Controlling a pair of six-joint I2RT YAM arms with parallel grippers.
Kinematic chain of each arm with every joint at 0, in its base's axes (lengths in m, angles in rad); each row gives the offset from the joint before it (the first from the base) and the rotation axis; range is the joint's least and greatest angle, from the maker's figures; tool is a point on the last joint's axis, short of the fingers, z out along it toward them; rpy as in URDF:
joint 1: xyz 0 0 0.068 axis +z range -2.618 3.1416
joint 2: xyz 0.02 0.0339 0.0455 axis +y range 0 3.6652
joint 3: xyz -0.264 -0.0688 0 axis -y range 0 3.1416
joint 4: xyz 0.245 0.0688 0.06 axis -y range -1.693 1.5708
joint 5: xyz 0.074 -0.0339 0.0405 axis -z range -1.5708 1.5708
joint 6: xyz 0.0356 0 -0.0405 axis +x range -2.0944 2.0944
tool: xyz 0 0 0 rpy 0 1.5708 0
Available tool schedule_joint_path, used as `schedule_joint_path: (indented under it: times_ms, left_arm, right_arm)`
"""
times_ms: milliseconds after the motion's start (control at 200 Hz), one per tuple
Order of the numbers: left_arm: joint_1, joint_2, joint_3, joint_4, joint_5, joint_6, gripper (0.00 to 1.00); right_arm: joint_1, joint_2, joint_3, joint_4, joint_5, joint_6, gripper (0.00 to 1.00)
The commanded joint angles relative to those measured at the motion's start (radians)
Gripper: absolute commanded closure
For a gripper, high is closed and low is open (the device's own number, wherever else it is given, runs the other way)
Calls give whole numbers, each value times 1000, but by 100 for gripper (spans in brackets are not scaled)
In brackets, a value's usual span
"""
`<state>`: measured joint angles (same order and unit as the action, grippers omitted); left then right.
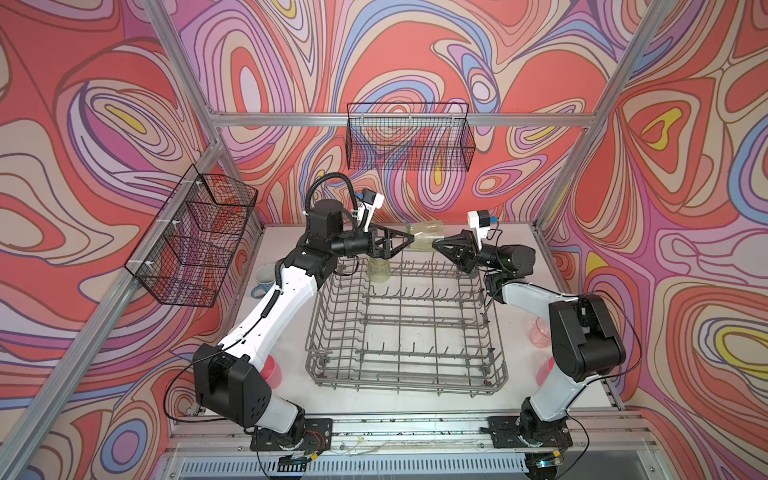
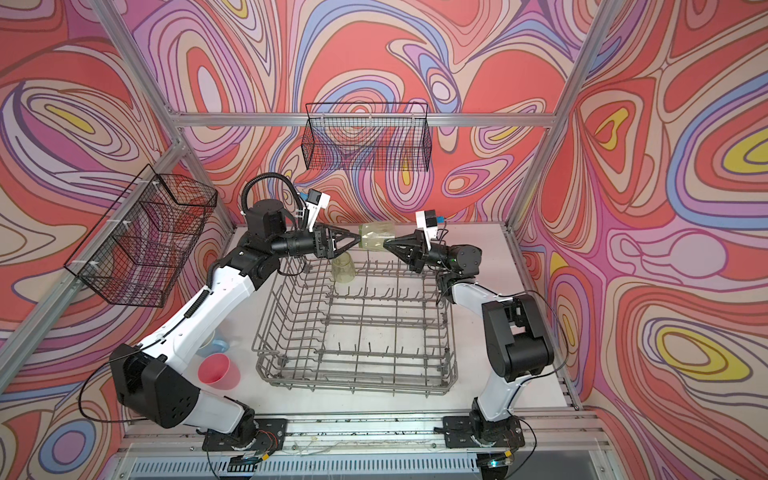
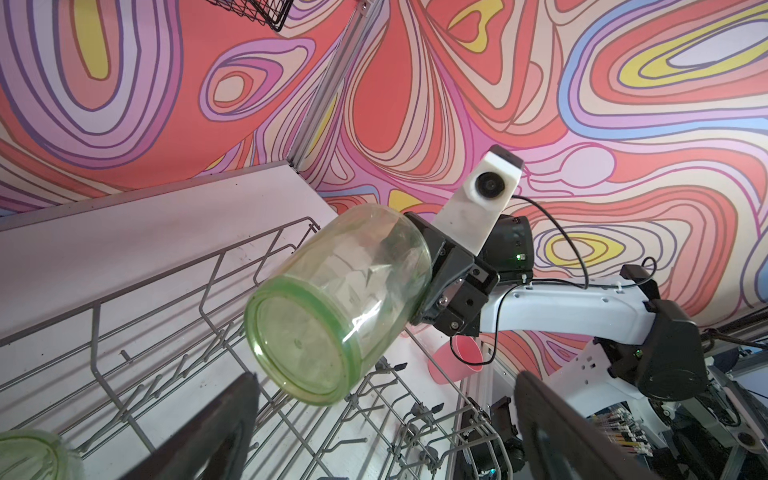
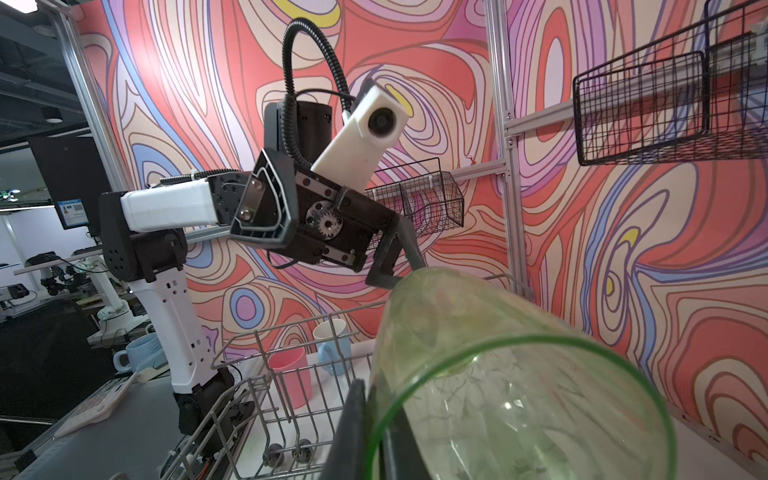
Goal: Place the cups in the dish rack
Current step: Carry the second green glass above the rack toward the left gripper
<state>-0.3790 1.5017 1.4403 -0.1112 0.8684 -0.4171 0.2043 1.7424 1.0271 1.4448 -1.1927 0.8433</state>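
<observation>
- The right end effector (image 1: 434,243) is clamped on the rim of a yellow-green tumbler (image 1: 424,236). It holds the tumbler on its side in the air above the far edge of the dish rack (image 1: 407,379), mouth toward the right arm and base toward the left.
- The left end effector (image 1: 409,239) faces the tumbler's base with its jaws spread wide. In the left wrist view the base sits ahead of and between the two dark fingers (image 3: 224,424). Whether either finger touches the tumbler cannot be told.
- A second yellow-green tumbler (image 1: 379,270) stands mouth-down inside the rack at its far left corner, just below the held one.
- The grey wire rack sits mid-way across the white desk (image 1: 415,399), between the two arms.
- Left of the rack, a blue mug (image 1: 262,277) shows partly behind the left arm, and another blue mug (image 2: 217,344) peeks out nearer the front. An opaque pink cup (image 1: 272,368) stands upright by the arm's elbow.
- Right of the rack, a translucent pink tumbler (image 1: 538,330) and a second opaque pink cup (image 1: 545,370) are partly hidden by the right arm.
- Black mesh baskets hang on the back frame (image 1: 409,137) and the left frame (image 1: 195,237).
</observation>
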Motion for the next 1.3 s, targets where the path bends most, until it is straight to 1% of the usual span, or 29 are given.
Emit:
schedule_joint_path:
  times_ms: [0,130,145,215,315,416,551,766,1072,1297]
  left_arm:
    - [0,20,31,-39,27,95,3]
    - [0,28,26,-32,21,153,3]
    - [0,29,25,-29,24,158,3]
    - [0,32,19,-5,40,167,3]
    - [1,35,15,6,68,185,3]
    - [1,32,25,-13,80,229,3]
    - [5,41,54,-75,58,280,3]
    - [16,68,69,-55,40,265,3]
    - [18,120,142,-91,29,307,2]
    - [34,151,181,-92,54,303,2]
  right_arm:
    - [4,17,38,47,32,90,100]
    - [5,24,72,47,59,172,100]
    - [4,52,80,48,65,188,100]
    - [8,74,107,48,76,246,100]
    - [12,96,130,47,90,295,100]
    - [18,109,146,48,100,336,100]
    - [21,99,151,48,101,353,100]
    - [23,91,160,48,100,385,100]
    - [31,75,168,48,87,399,100]
    - [40,65,178,48,74,412,100]
